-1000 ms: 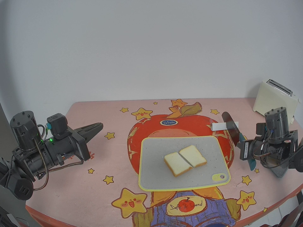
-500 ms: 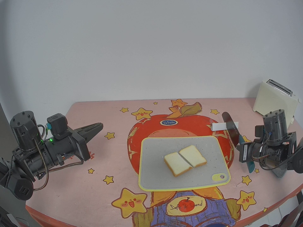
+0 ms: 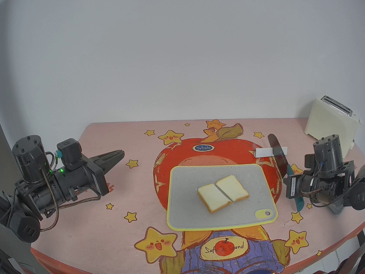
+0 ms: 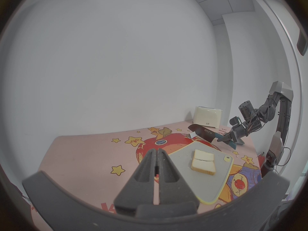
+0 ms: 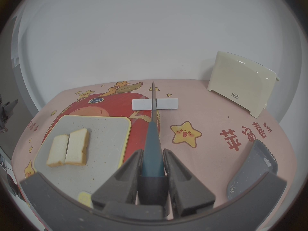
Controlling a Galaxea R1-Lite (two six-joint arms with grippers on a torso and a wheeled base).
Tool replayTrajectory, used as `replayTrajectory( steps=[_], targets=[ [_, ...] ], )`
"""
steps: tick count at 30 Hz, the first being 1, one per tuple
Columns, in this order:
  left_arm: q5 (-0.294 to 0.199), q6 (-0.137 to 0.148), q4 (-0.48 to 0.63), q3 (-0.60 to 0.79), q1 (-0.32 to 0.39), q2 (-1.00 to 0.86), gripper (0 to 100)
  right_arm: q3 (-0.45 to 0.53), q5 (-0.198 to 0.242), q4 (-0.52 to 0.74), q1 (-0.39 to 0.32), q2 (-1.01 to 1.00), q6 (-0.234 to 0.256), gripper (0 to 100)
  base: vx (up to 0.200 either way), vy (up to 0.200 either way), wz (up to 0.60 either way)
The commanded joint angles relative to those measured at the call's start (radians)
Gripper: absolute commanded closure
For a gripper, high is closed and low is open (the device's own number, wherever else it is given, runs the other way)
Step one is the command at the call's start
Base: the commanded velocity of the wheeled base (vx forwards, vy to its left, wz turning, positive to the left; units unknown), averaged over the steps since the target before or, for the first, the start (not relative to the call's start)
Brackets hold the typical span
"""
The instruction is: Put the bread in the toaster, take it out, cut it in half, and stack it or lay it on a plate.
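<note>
My right gripper (image 5: pixel 153 164) clenched on knife (image 5: pixel 153 125) handle; drifted slightly toward cutting board (image 3: pixel 186 202) this past second; bread (image 3: pixel 223 193) lies halved there, unmoved; left gripper (image 4: pixel 157 167) closed, empty, well apart; cut looks done, plating remains.

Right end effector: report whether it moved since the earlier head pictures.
Yes. The right end effector, shut on the knife, has edged slightly away from the toaster, toward the cutting board.

Staged test room — bare grey walls (image 3: pixel 182 50), cartoon-printed table (image 3: pixel 87 225).
</note>
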Motion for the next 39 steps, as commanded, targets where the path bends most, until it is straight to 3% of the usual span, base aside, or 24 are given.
replayTrajectory(
  steps=[1,8,9,29,39],
  targets=[
    [0.000,0.000,0.000,0.001,0.000,0.001,100,0.000,0.000,-0.001,0.000,0.004,0.000,100,0.000,0.000,0.00],
    [-0.001,0.000,0.000,0.001,0.000,0.001,100,-0.002,0.000,-0.001,0.000,-0.002,0.001,100,0.000,0.000,0.00],
    [0.000,0.000,0.000,0.001,0.000,0.001,100,-0.003,0.000,-0.001,0.000,-0.003,0.001,0,0.000,0.000,0.00],
    [-0.001,0.000,0.000,0.004,0.000,0.001,100,-0.002,0.000,-0.001,-0.002,-0.016,-0.003,0,0.000,0.000,0.00],
    [-0.001,0.001,0.000,0.006,0.000,0.001,100,-0.011,-0.003,0.007,0.004,-0.131,-0.019,0,0.000,0.000,0.00]
  ],
)
